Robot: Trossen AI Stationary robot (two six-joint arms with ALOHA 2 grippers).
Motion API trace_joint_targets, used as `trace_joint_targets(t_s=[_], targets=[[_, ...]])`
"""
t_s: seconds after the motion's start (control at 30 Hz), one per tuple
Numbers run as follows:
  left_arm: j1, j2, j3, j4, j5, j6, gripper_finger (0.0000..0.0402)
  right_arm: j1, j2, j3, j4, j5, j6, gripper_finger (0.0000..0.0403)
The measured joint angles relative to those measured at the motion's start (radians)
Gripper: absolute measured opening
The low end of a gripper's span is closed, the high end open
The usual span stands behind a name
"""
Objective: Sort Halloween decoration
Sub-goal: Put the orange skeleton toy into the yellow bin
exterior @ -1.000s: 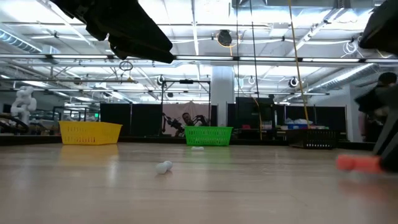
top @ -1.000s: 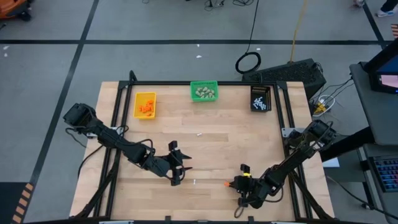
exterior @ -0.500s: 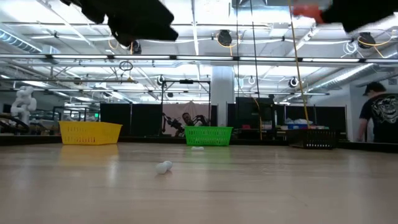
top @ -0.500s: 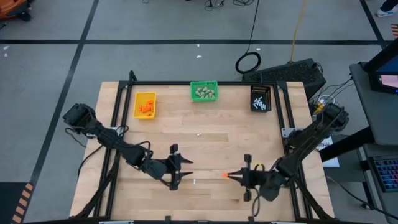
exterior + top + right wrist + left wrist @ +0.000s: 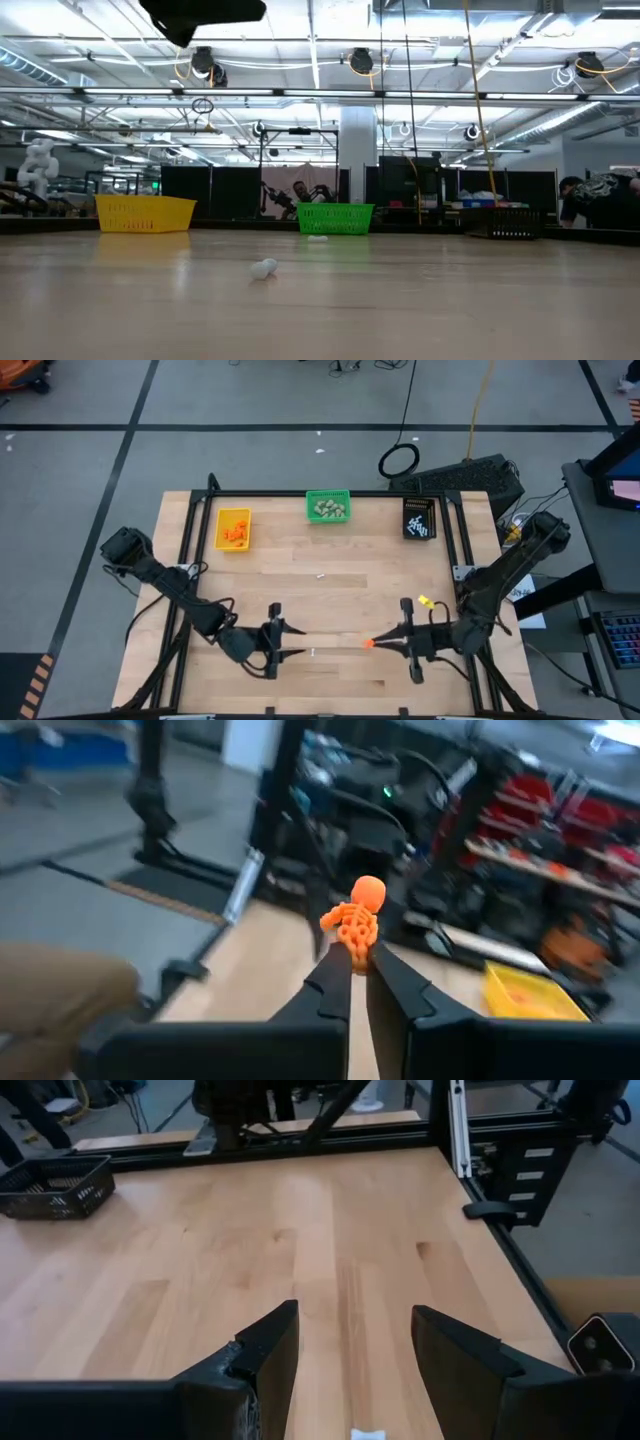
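My right gripper hovers above the table's near right part, shut on a tiny orange skeleton figure, also seen as an orange bit. My left gripper stands open over the near middle, pointing toward the right edge, nothing between its fingers. A small white piece lies on the wood just ahead of and below it, showing too in the left wrist view and the low view. Another white piece lies at mid-table. My right gripper pinches the orange skeleton's lower end between its two fingertips. The fingers lie about level and point toward the table's left edge. The figure sticks out beyond the tips, head outward, lifted clear of the table.
Three small bins stand along the far edge: yellow with orange bits, green with beige lumps, black with white sticks. Bare wood lies between the bins and the grippers. A person shows in the room at the low view's right.
My right gripper has risen from the tabletop with the orange figure, lifting it clear, and has tipped up and rolled to point level toward the left edge. My left gripper has drifted toward the near edge, staying open.
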Motion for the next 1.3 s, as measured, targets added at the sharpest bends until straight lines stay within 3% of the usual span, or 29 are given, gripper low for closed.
trace_joint_targets(t_s=[0.2, 0.4, 0.97, 1.3], targets=[[-0.06, 0.0, 0.0, 0.007, -0.087, 0.013, 0.0193, -0.022, 0.107, -0.058, 0.344, -0.122, -0.101, 0.0002], [-0.081, 0.0, 0.0, 0.011, -0.131, 0.04, 0.0193, -0.046, 0.243, -0.061, 0.604, -0.124, -0.164, 0.0002], [-0.1, 0.0, 0.0, 0.106, -0.138, 0.121, 0.0193, -0.079, 0.4, -0.066, 0.735, -0.128, -0.098, 0.0002], [-0.101, 0.0, 0.0, 0.11, -0.137, 0.127, 0.0193, -0.124, 0.46, -0.223, 0.993, -0.128, -0.031, 0.0002]])
